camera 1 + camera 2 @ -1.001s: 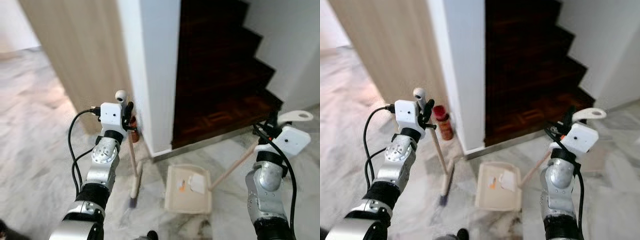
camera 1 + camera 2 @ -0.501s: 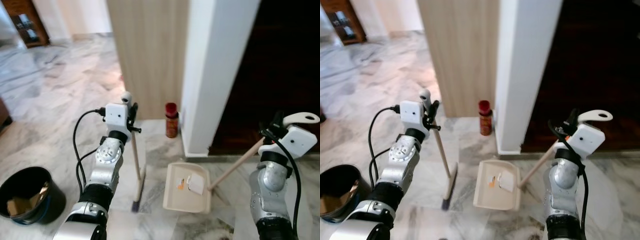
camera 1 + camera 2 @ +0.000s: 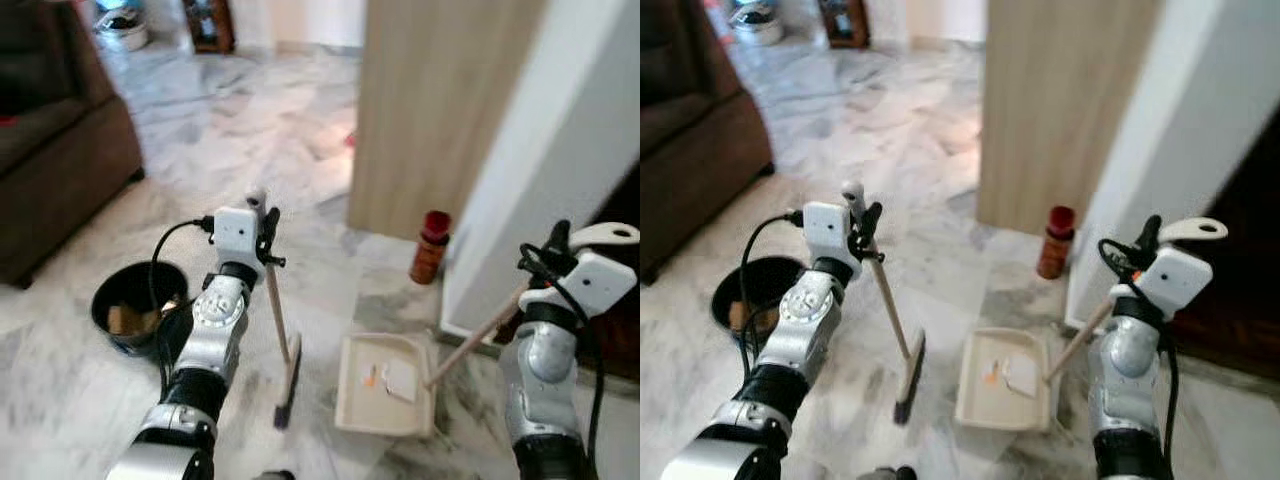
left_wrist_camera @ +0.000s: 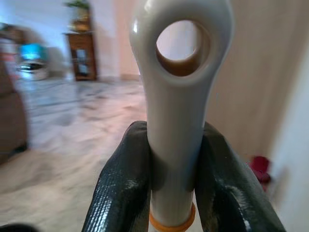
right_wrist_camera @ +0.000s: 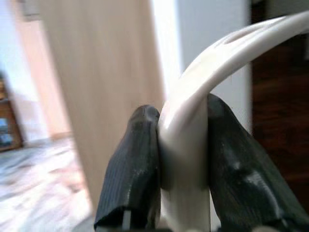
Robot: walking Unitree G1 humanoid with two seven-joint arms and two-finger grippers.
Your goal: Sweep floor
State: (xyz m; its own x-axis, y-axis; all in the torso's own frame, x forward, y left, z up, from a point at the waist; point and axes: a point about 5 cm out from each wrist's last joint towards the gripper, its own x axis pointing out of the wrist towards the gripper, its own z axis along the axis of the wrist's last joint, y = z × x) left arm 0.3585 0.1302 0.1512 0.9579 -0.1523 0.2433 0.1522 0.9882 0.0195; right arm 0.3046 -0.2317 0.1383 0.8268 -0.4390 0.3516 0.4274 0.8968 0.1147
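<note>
My left gripper (image 3: 264, 228) is shut on the white top of a wooden-handled broom (image 3: 280, 335), whose head rests on the marble floor. In the left wrist view both black fingers (image 4: 123, 188) clamp the broom's grip (image 4: 175, 121). My right gripper (image 3: 556, 248) is shut on the white handle end of a cream dustpan (image 3: 388, 384) that lies flat on the floor between my arms, with paper scraps (image 3: 392, 378) in it. The right wrist view has the fingers (image 5: 133, 171) pressed against the dustpan handle (image 5: 193, 145).
A black bin (image 3: 132, 305) with scraps inside stands on the floor at my left. Behind it is a brown sofa (image 3: 60, 170). A red-capped bottle (image 3: 430, 248) stands by a wooden panel (image 3: 440, 110) and a white wall (image 3: 560, 170). Open marble floor stretches ahead.
The camera has swung left: the dark staircase has moved to the right edge of the picture, and the bin and sofa have come into view. Both grippers keep their hold on broom and dustpan.
</note>
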